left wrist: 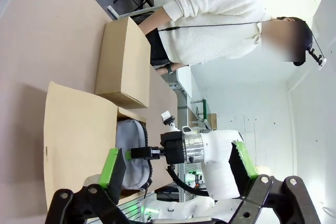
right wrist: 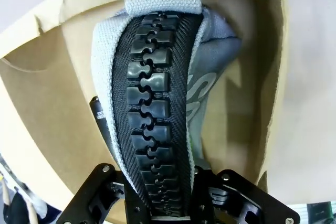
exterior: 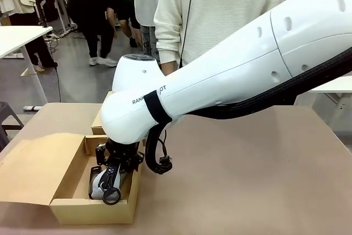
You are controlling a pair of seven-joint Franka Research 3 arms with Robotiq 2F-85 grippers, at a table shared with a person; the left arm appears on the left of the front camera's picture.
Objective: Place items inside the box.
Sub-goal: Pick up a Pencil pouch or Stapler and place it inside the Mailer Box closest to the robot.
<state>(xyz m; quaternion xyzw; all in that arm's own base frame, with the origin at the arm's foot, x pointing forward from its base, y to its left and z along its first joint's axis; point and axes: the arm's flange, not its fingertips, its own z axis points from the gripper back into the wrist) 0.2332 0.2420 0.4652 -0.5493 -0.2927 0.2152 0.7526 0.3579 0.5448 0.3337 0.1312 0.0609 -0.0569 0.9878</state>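
- Your right end effector [exterior: 113,182] is clamped on one end of the light grey zip pouch [right wrist: 210,77], inside the box [exterior: 91,213].
- The pouch's long axis runs straight out from that grip, toward the box floor.
- Your left end effector [left wrist: 177,163] hangs spread wide, farther off.

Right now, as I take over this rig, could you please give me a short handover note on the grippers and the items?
Right gripper: shut on the light grey zip pouch, holding it down inside the open box.
Left gripper: open, empty, away from the box.
A dark item sits beside the pouch; I cannot tell what it is.
Done: pouch is in the box, not yet released.
Left: release it, withdraw the arm, then load any other items.
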